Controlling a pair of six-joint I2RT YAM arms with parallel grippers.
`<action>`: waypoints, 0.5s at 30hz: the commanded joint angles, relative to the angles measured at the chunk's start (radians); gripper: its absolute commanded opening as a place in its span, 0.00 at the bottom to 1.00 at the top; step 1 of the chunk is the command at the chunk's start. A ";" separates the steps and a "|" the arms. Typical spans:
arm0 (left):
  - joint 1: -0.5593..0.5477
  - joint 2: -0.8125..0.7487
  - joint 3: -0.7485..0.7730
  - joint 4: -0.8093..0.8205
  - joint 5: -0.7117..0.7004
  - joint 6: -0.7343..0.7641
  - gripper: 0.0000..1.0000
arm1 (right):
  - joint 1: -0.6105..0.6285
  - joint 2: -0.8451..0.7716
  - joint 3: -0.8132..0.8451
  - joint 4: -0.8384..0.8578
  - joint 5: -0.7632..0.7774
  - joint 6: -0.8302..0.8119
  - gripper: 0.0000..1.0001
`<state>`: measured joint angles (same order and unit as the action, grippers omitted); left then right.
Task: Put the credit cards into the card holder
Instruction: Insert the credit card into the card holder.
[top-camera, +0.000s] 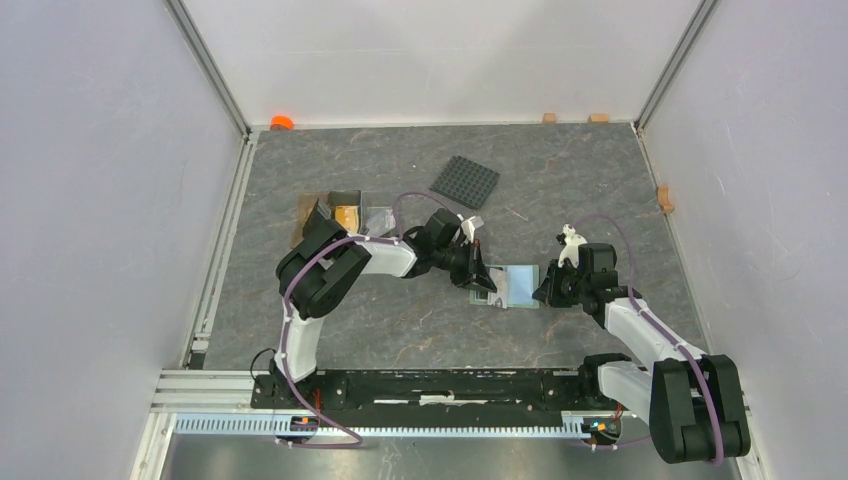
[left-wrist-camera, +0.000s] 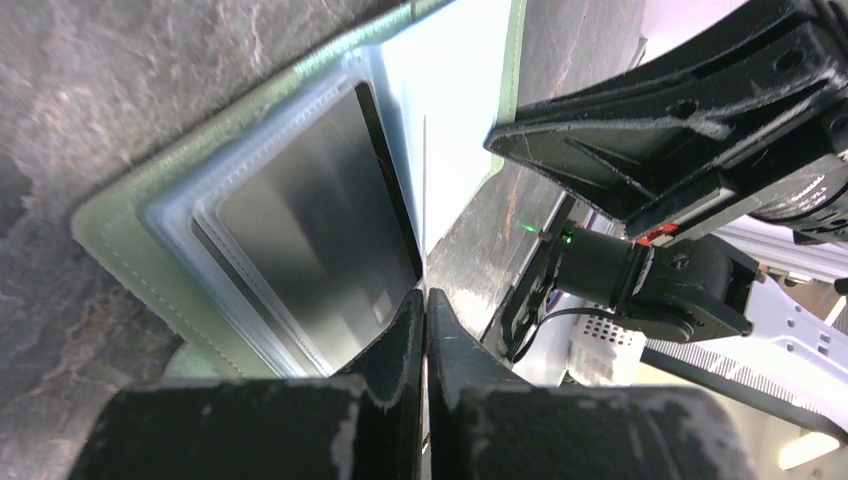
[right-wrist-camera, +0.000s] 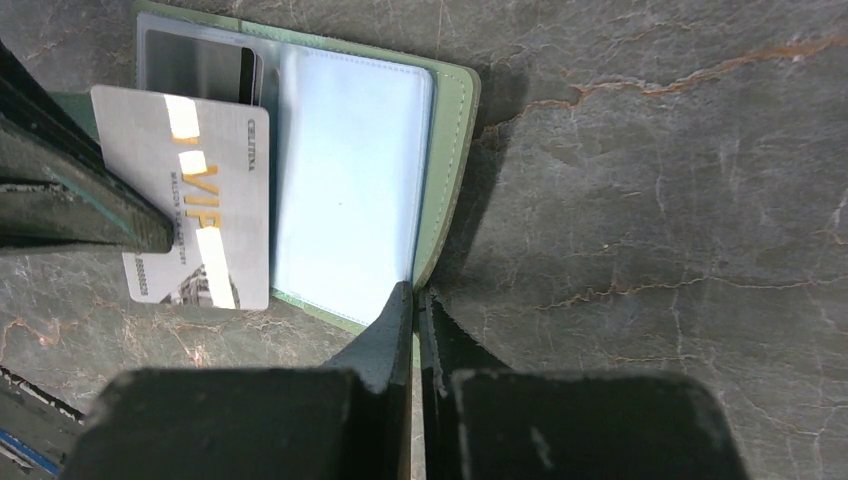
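Note:
The card holder (top-camera: 512, 284) lies open on the table, sage-green outside (right-wrist-camera: 455, 150), light blue inside, with a dark pocket (left-wrist-camera: 300, 230) in its left half. My left gripper (top-camera: 483, 274) is shut on a white-grey credit card (right-wrist-camera: 215, 200) with gold VIP lettering. It holds the card over the holder's left half, by the pocket. In the left wrist view that card (left-wrist-camera: 424, 200) shows edge-on between the shut jaws. My right gripper (right-wrist-camera: 418, 300) is shut on the holder's green right edge, at its near corner.
A black studded square plate (top-camera: 465, 182) lies behind the holder. A brown open tray (top-camera: 318, 208) at the left holds a tan card (top-camera: 347, 216). Small wooden blocks (top-camera: 549, 117) and an orange object (top-camera: 281, 122) sit along the back wall.

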<state>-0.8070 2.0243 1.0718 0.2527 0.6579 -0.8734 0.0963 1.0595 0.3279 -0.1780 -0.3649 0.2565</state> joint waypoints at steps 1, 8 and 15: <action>0.012 0.029 0.061 -0.038 0.041 0.023 0.02 | 0.000 0.005 0.000 -0.035 0.020 -0.028 0.02; 0.015 0.058 0.097 -0.129 0.030 0.080 0.02 | -0.001 0.010 0.002 -0.037 0.022 -0.031 0.02; 0.018 0.093 0.123 -0.168 0.017 0.114 0.02 | 0.000 0.008 0.004 -0.040 0.022 -0.033 0.01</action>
<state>-0.7948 2.0796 1.1595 0.1398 0.6861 -0.8280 0.0963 1.0599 0.3279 -0.1783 -0.3645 0.2520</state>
